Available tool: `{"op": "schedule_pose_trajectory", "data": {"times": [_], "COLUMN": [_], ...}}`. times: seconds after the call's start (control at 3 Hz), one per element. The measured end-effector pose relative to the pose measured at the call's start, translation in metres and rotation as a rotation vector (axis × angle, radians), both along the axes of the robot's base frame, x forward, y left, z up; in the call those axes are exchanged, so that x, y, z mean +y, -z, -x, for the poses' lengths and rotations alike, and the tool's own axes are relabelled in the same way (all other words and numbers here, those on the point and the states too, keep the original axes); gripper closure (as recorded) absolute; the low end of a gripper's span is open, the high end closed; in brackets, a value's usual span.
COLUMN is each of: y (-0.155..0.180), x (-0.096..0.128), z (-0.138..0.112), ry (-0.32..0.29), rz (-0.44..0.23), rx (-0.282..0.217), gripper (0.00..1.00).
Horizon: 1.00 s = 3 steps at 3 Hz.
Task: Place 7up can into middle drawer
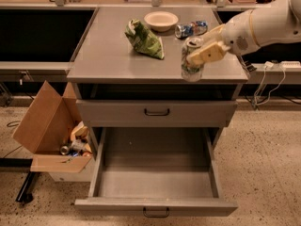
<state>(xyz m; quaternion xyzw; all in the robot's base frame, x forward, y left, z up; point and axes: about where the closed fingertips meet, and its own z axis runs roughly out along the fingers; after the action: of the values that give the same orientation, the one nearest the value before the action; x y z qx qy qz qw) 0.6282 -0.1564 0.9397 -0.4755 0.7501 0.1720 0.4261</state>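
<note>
Tabletop (113,60): a grey cabinet top on which the loose items are carried, all toward the back edge.
Middle drawer (155,185): pulled fully out below the front edge, its flat floor laid open from above.
Upper drawer front (117,113): shut, directly under the front edge. It is judged the one ledge to be passed on the way down.
Cardboard box (42,121): stood on the floor off the left edge, well apart from the route.
Green bag (145,40): crumpled, lying centre-back and not in the way.
Bowl (161,20): set near the back edge, behind the bag.
Tool (196,55): closed sideways around the can's upper half, reached in from the right edge.
7up can (190,72): held upright at the front edge, near the front-right corner. Whether its base is clear of the surface cannot be told.
Handling: the can is judged light, thin-walled and easily crushed, with a smooth, slippery skin. A moderate squeeze across the mid-body is suited.
Blue-and-silver can (190,28): lying on its side just behind the held can, apart from it.
</note>
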Motion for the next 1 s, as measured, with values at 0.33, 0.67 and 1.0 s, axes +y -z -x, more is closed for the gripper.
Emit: {"op": "schedule_pose_trajectory", "data": {"times": [0.33, 0.67, 1.0], "y": [0.028, 0.084, 0.084], "x": [-0.004, -0.026, -0.026], "z": [0.047, 0.078, 0.078], "ry": [-0.107, -0.145, -0.145], "rz": [0.094, 0.101, 0.101], "rx": [0.016, 0.072, 0.072], "gripper": [1.00, 1.00, 1.00]}}
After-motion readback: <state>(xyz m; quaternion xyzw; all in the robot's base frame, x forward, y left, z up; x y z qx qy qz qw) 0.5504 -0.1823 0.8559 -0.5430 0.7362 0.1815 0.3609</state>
